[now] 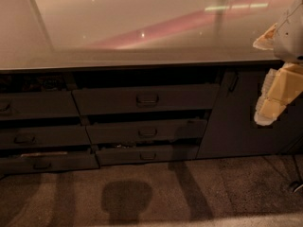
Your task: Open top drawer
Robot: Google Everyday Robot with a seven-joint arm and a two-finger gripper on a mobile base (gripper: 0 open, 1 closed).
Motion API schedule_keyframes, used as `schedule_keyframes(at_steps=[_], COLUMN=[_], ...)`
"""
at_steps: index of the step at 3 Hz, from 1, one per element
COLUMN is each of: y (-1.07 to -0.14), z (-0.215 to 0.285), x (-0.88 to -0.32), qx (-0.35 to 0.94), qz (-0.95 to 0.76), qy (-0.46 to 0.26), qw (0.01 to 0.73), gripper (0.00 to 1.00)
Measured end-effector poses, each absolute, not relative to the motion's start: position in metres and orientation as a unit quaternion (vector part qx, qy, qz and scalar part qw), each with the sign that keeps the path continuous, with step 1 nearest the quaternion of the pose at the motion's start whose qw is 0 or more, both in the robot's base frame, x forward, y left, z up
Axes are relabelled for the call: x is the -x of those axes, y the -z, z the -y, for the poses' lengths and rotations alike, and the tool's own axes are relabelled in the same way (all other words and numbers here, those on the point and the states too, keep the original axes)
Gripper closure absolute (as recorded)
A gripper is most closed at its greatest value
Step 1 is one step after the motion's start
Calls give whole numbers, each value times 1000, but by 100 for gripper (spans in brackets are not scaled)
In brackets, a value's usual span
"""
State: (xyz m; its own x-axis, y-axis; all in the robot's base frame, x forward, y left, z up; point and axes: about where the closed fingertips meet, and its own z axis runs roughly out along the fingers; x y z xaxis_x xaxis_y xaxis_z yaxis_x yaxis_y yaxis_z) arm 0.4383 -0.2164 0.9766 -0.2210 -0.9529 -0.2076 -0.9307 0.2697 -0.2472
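Gripper point(273, 98) at 3 o'clock, cut by the view's edge, spread or closed I cannot tell; top drawer point(109, 100) ajar, inside dark

- Arm point(291, 27): only the end section shows, in the top right corner. Pale grey rounded housing, cut off by the frame edge.
- Cream tab point(265, 38) sticks out on the housing's left side.
- Gripper point(273, 98): at the right edge, mid-height, directly under the housing. Blocky pale yellow body, pointing down and slightly left.
- Ribbed pale strip along its left side, with a whitish tip at the lowest point.
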Motion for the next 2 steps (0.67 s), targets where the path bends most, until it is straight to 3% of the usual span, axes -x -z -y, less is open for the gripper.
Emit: schedule_keyframes(at_steps=[2], y=[-977], z=[207], x=[-442], qx=[616], qz=[-769], qy=[-2], qw=[173], gripper=[0])
